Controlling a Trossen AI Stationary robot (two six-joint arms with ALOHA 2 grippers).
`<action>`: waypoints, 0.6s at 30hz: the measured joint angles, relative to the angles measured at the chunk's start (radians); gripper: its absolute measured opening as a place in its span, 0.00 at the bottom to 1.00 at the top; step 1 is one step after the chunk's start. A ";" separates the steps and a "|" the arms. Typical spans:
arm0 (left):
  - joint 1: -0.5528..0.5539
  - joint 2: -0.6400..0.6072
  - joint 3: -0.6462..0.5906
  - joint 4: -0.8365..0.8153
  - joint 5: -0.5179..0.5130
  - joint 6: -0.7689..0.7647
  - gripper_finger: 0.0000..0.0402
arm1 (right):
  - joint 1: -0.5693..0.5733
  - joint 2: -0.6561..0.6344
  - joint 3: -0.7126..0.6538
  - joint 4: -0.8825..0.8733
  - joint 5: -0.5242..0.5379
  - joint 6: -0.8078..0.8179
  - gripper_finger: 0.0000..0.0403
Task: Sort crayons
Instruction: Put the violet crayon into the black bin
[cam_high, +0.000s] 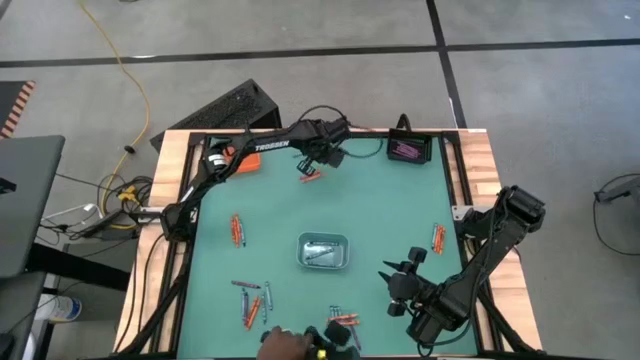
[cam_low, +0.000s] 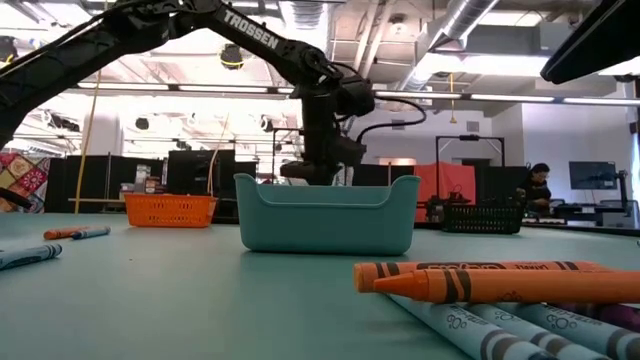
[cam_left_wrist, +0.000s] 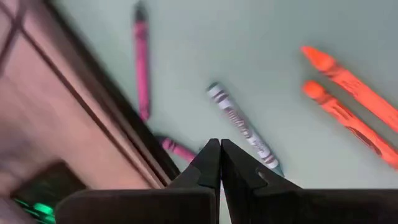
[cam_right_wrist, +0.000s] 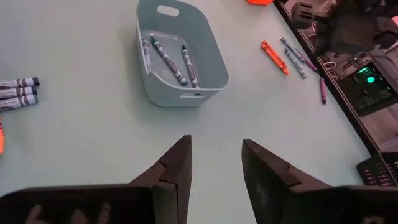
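we see crayons (cam_high: 238, 231) scattered over the green table (cam_high: 380, 210): a pair near the left edge, a cluster toward the near left corner, more at the near edge, a pair by the right edge, and a few beneath the left arm near the far edge. the left gripper (cam_left_wrist: 220, 163) hangs over that far group with its fingers pressed together, and nothing shows between them, so we judge it holds no crayon; a grey-blue crayon (cam_left_wrist: 242, 127) lies just ahead of the tips, with two orange ones (cam_left_wrist: 348, 106) to one side and pink ones (cam_left_wrist: 142, 59) by the dark table rim. the right gripper (cam_right_wrist: 214, 163) waits over the near right part of the table, its fingers parted and empty, facing the grey tray (cam_right_wrist: 214, 62) at mid-table. we judge the crayons light, stiff and brittle, their round paper-wrapped bodies apt to roll or slip, so we would pinch one across its middle, squarely and gently. the right wrist view shows three grey-blue crayons lying in the grey tray, which the low view hides behind the tray's wall. the low view shows the orange tray (cam_low: 170, 209) and the black tray (cam_low: 482, 217) on the far side. the high view shows purple-pink crayons in the black tray at the far right corner, and a person's hand (cam_high: 285, 345) at the near edge.
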 joint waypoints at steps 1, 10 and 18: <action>0.016 0.000 0.004 -0.002 0.016 -0.060 0.00 | 0.000 0.000 0.000 0.000 0.000 0.000 0.35; 0.131 0.005 0.009 -0.027 0.330 -0.320 0.19 | 0.000 0.000 0.000 0.000 -0.001 -0.004 0.35; 0.124 0.039 -0.002 -0.025 0.352 -0.302 0.24 | -0.002 0.000 0.000 -0.007 0.007 -0.003 0.35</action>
